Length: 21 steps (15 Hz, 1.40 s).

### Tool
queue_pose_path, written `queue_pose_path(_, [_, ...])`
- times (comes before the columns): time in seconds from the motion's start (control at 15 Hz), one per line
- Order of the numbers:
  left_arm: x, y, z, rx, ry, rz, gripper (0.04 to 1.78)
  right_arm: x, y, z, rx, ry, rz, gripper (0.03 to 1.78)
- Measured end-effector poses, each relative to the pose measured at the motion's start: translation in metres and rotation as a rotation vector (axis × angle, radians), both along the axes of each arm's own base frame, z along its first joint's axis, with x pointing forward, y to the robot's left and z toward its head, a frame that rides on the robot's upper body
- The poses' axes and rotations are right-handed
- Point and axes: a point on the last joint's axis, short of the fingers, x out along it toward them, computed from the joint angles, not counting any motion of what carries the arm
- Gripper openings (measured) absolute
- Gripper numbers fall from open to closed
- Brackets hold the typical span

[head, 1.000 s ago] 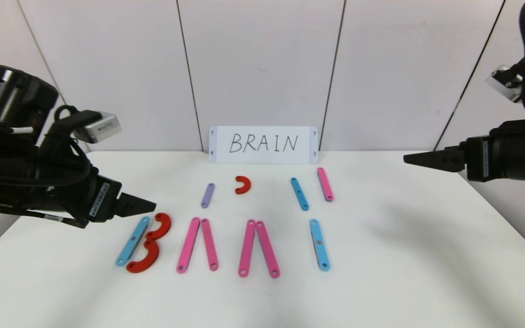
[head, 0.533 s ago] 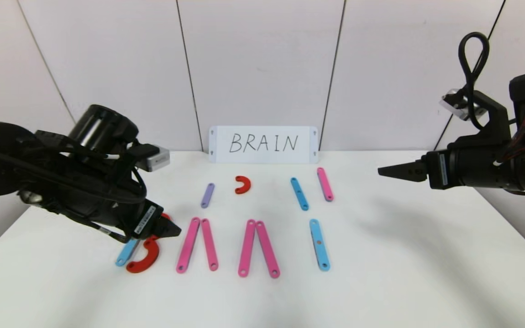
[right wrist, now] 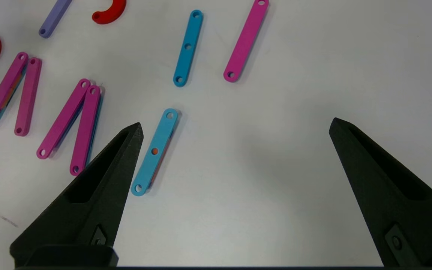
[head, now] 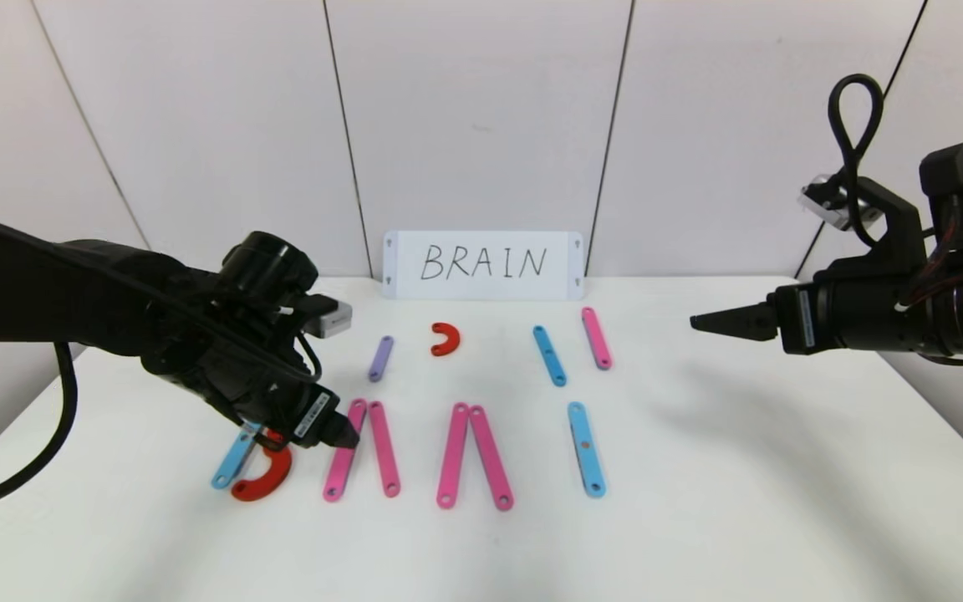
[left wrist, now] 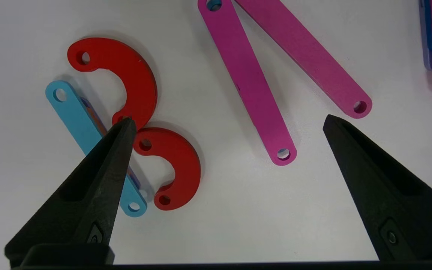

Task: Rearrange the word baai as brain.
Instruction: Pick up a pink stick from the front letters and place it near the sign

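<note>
Spanning the white counter [head: 699, 502], largest first: left arm hiding the top of the B; left claw [head: 339, 435], prongs apart, low above it; right claw [head: 711, 323], prongs apart, raised and clear. The word baai [head: 465, 451] sits front-centre, strips running near-to-far. B's blue strip [left wrist: 84, 127] and red curves [left wrist: 133, 82] show only partly.

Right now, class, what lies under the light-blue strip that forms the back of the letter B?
In the left wrist view, a purple and orange edge peeks from beneath the light-blue strip, so something lies under it. Its shape stays covered by the strip and one finger of the open left gripper.
</note>
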Motion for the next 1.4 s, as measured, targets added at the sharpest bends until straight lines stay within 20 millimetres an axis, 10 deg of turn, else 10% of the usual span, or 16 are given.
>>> queue_pose_path(1.4, [0.025,-0.015,-0.041,0.014,0.097,0.024,1.74,0.002,0.001,-0.005,-0.005,0.018,0.003,1.74])
